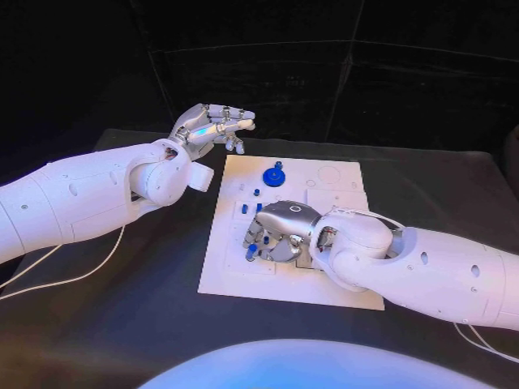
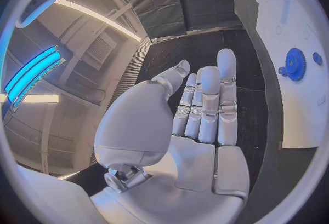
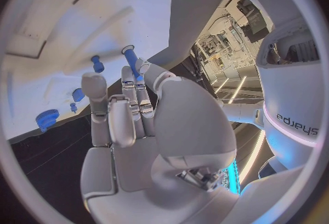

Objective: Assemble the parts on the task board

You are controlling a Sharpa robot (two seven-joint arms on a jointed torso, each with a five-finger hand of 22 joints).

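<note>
The white task board (image 1: 330,284) lies in the middle of the black table. A blue gear (image 1: 274,174) stands near the board's far edge, also seen in the left wrist view (image 2: 295,63). My right hand (image 1: 285,231) hovers palm down over the board's left half. Its thumb and a finger pinch a long blue peg (image 3: 129,61), whose tip shows at the fingertips (image 1: 251,250). My left hand (image 1: 213,126) is raised beyond the board's far left corner. Its fingers (image 2: 205,103) are stretched out and hold nothing.
Small blue pieces (image 1: 256,193) stand in the board between the gear and my right hand; two more (image 3: 97,63) show just beyond its fingertips. Shallow recesses (image 1: 328,174) mark the board's far right part. Black table (image 1: 119,308) surrounds the board.
</note>
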